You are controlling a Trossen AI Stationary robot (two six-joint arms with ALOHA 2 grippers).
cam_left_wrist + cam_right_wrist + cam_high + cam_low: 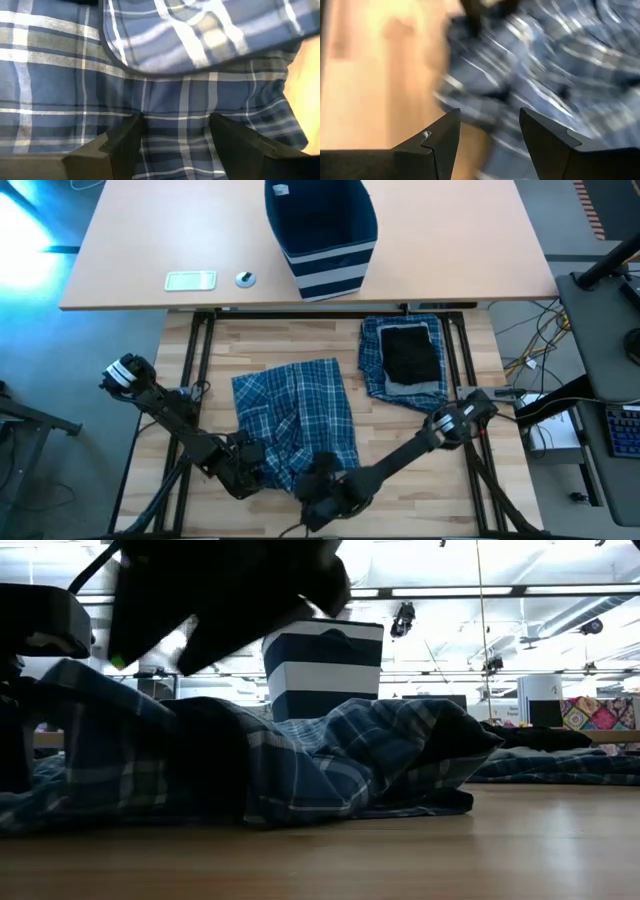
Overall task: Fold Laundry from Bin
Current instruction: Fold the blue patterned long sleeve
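Left gripper (172, 145): at the near left edge of the plaid garment (295, 420), fingers spread, cloth lying between and under them; whether it pinches any, I cannot tell.
Right gripper (487, 135): at the garment's near edge, just beside the left one, fingers apart with nothing between them, cloth just ahead.
Laundry: the plaid garment lies rumpled mid-table; a folded plaid piece (375, 345) with a black piece (410, 352) on top sits to its right, apart from it.
Bin (320, 235): upright on the far table, well apart from both arms.
Risk: the garment is bunched and layered, so a grip here could catch several layers and drag the whole heap instead of one edge, giving a crooked fold.
Risk: both grippers sit close together, so the fingers could knock each other.
Surface: pale wooden table (200, 370) on a dark frame.
Room: open hall with ceiling strip lights behind.
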